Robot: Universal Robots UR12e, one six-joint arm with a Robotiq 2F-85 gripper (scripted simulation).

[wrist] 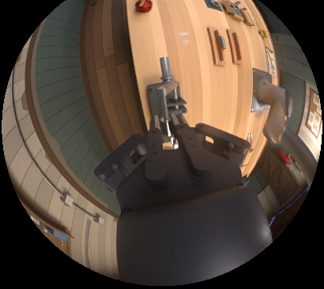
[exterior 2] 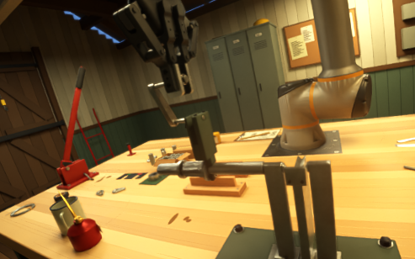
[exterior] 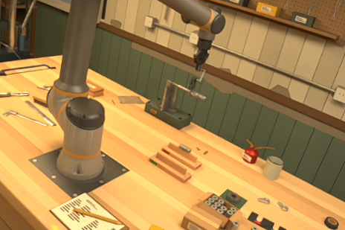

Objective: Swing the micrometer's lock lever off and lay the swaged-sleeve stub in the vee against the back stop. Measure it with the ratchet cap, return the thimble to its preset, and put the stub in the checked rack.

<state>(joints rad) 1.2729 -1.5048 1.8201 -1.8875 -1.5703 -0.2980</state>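
The lock lever (exterior: pixel 198 75) (exterior 2: pixel 161 103) (wrist: pixel 167 122) rises at a slant from the micrometer (exterior: pixel 173 101) (exterior 2: pixel 229 168) (wrist: pixel 166 83), which stands on its green base at the back of the bench, its thimble pointing along the wall. The swaged-sleeve stub (exterior: pixel 184 147) (wrist: pixel 222 42) lies in the farther of two wooden racks (exterior: pixel 174 160) (wrist: pixel 225 45) out on the bench, well away from the micrometer. My gripper (exterior: pixel 199 66) (exterior 2: pixel 178 88) (wrist: pixel 170 131) hangs over the lever's upper end and is open, not holding that lever.
Behind the micrometer runs the green wainscot wall with a conduit and outlets. A red oil can (exterior: pixel 251 154) (exterior 2: pixel 83 233) and a mug (exterior: pixel 273 167) stand to one side. The arm's base (exterior: pixel 78 157) and hand tools (exterior: pixel 26 114) occupy the other side.
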